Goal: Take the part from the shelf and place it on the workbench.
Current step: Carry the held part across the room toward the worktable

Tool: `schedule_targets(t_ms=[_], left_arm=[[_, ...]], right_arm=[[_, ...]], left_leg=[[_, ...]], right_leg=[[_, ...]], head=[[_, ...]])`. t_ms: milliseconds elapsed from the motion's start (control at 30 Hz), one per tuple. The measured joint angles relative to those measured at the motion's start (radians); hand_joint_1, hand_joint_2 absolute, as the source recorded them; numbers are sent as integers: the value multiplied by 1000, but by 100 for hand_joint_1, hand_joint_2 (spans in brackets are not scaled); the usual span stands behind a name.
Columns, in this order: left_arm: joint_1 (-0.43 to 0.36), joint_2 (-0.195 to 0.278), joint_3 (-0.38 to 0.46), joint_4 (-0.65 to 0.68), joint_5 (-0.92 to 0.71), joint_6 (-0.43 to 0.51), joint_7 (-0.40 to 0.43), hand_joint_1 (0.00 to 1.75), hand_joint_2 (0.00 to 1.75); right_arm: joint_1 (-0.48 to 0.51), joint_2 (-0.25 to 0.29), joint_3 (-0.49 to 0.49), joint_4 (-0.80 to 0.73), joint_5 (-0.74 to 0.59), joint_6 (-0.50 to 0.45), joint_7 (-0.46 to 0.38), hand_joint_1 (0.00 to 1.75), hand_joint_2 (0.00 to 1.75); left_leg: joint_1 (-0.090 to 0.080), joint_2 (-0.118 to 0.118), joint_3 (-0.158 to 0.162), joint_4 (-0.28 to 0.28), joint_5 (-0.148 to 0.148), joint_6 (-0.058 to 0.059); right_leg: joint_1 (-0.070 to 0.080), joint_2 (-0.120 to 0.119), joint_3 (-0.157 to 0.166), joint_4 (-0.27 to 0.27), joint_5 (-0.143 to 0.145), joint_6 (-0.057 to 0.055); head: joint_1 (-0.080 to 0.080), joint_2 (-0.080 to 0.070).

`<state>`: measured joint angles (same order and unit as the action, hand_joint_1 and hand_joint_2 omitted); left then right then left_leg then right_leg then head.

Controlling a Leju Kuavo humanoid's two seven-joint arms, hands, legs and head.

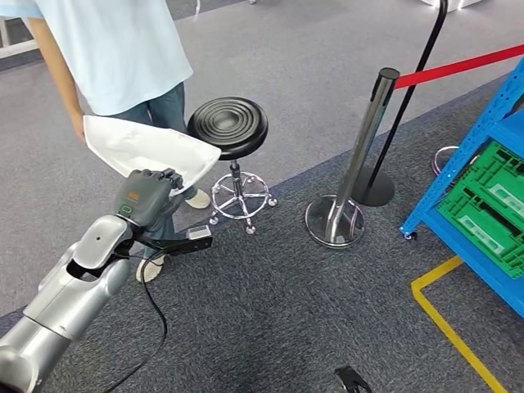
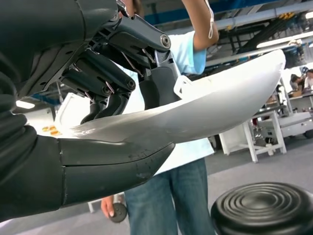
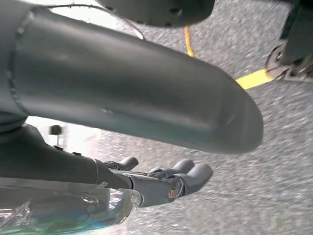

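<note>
The left hand grasps the white curved part, thumb under and fingers over it, above the carpet beside a person and black stool. The right hand hangs empty, fingers apart.

A person stands beside a black stool and chrome post.

My left hand holds part before person; stool right of part, post further right, shelf far right.
</note>
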<state>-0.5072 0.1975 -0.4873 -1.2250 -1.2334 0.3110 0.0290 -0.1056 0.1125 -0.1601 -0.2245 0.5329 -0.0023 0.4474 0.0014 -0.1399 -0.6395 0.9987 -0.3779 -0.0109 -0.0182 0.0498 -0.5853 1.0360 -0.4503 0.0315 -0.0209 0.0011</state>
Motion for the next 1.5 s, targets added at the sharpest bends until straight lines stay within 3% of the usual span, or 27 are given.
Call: schedule_targets(t_ms=[67,100,167,200,233,267,333,400,467,500,567,633,700,733,800,867,933,1000,1067,1133,1200,1233,1267,1300,1367,1433,1500], left_arm=[[-2,3,2,0,0,0,0,175,175],[-3,2,2,0,1,0,0,175,175],[-3,2,3,0,3,-1,0,175,175],[-1,2,3,0,4,-2,0,175,175],[1,2,3,0,4,-2,0,175,175],[1,3,3,0,5,-3,0,175,175],[0,3,5,0,6,-4,0,175,175],[-3,1,6,0,7,-5,0,175,175],[-4,3,6,-1,8,-6,0,175,175],[-4,4,7,-1,9,-7,1,175,175],[-8,6,9,-3,9,-8,2,175,175],[-11,3,9,-4,9,-8,3,175,175],[-9,0,8,-4,9,-10,3,175,175],[-8,-1,7,-4,9,-10,3,175,175],[-8,-2,6,-4,11,-11,3,175,175],[-9,-3,6,-4,14,-12,4,175,175],[-11,-3,6,-4,17,-14,5,175,175],[-8,1,7,-4,18,-14,5,175,175],[-6,6,8,-5,19,-13,5,175,175],[-6,7,9,-5,20,-11,5,175,175],[-2,7,9,-5,21,-11,5,175,175],[0,7,9,-5,21,-11,5,175,175],[2,7,9,-5,21,-11,5,175,175],[3,8,9,-5,21,-11,5,175,175],[1,8,10,-5,21,-11,5,175,175],[0,8,11,-5,21,-10,5,175,175],[0,10,12,-5,21,-10,5,175,175]], right_arm=[[-2,0,0,0,0,1,8,0,0],[-1,0,0,0,0,2,9,0,0],[2,0,0,0,0,5,10,0,0],[3,0,0,0,0,7,11,0,0],[3,0,0,0,0,8,13,0,0],[3,0,0,0,0,9,14,0,0],[1,0,0,0,0,9,14,0,0],[0,0,0,0,0,10,14,0,0],[0,0,0,0,0,10,14,0,0],[-2,0,0,0,0,10,15,0,0],[-4,0,0,0,0,10,16,0,0],[-2,0,0,0,0,10,15,0,0],[1,0,0,0,0,10,13,0,0],[2,0,0,0,0,11,13,0,0],[1,0,0,0,-1,13,13,0,0],[0,0,0,0,-1,14,12,0,0],[-1,1,0,0,-2,17,6,0,0],[-4,1,-1,0,-2,17,4,0,0],[-8,2,-1,0,-2,15,13,0,0],[-9,3,-1,-1,-1,14,19,0,0],[-6,3,-1,-1,-1,13,19,0,0],[-5,3,-1,-1,-1,13,19,0,0],[-4,3,-1,-1,-1,12,19,0,0],[-5,4,-1,-1,-1,12,19,0,0],[-7,5,-1,-1,-1,12,19,0,0],[-7,5,-1,-1,-1,12,19,0,0],[-9,6,-1,-1,-1,12,19,0,0]], left_leg=[[-4,59,-26,50,-32,-9],[-5,96,-53,107,-62,-13],[-1,124,-118,238,-117,-19],[0,127,-135,274,-124,-20],[1,129,-135,272,-112,-21],[2,135,-112,231,-84,-21],[-2,171,-37,94,-27,-19],[-9,200,8,9,-8,-9],[-13,184,10,-3,-11,4],[-13,172,11,-5,-11,10],[-9,147,14,-8,-9,22],[-6,123,16,-8,-9,31],[-7,93,16,-8,-9,35],[-7,77,16,-7,-9,35],[-5,46,19,-6,-11,33],[-4,18,18,0,-13,26],[-2,-6,11,2,-11,15],[3,-17,5,-1,-7,4],[0,32,-12,32,-29,-5],[-3,102,-66,143,-87,-11],[-2,125,-129,268,-132,-15],[-1,127,-142,289,-130,-16],[-1,131,-133,271,-110,-16],[-1,140,-104,215,-77,-15],[-7,193,-27,75,-23,-11],[-14,226,11,3,-11,-2],[-16,202,12,-5,-13,9]], right_leg=[[0,-23,4,-8,5,-13],[1,-36,4,-9,5,-17],[3,-63,5,-10,3,-21],[4,-77,5,-10,2,-22],[4,-92,5,-10,1,-21],[4,-105,7,-10,-1,-20],[7,-130,12,-9,-7,-14],[13,-152,17,-9,-13,-4],[15,-175,25,-13,-19,6],[12,-174,26,-11,-24,11],[7,-129,9,32,-53,20],[7,-69,-53,156,-110,21],[9,-53,-121,272,-142,19],[9,-51,-135,282,-131,18],[7,-37,-105,188,-57,15],[0,5,-48,57,-1,15],[-2,28,-20,6,5,15],[1,9,-15,0,8,7],[2,-13,-11,-7,12,-7],[5,-38,-8,-11,13,-16],[7,-67,-8,-11,10,-19],[7,-82,-7,-11,9,-20],[7,-97,-6,-11,8,-19],[7,-112,-4,-11,6,-18],[12,-136,1,-10,0,-11],[19,-160,8,-9,-8,-2],[21,-188,15,-13,-14,8]], head=[[-6,0],[-9,0],[-12,0],[-12,0],[-12,0],[-12,0],[-12,0],[-11,0],[-9,0],[-8,0],[-5,0],[0,0],[2,0],[2,0],[2,0],[1,0],[0,0],[0,0],[-4,0],[-9,0],[-10,0],[-10,0],[-10,0],[-10,0],[-11,0],[-9,0],[-7,0]])
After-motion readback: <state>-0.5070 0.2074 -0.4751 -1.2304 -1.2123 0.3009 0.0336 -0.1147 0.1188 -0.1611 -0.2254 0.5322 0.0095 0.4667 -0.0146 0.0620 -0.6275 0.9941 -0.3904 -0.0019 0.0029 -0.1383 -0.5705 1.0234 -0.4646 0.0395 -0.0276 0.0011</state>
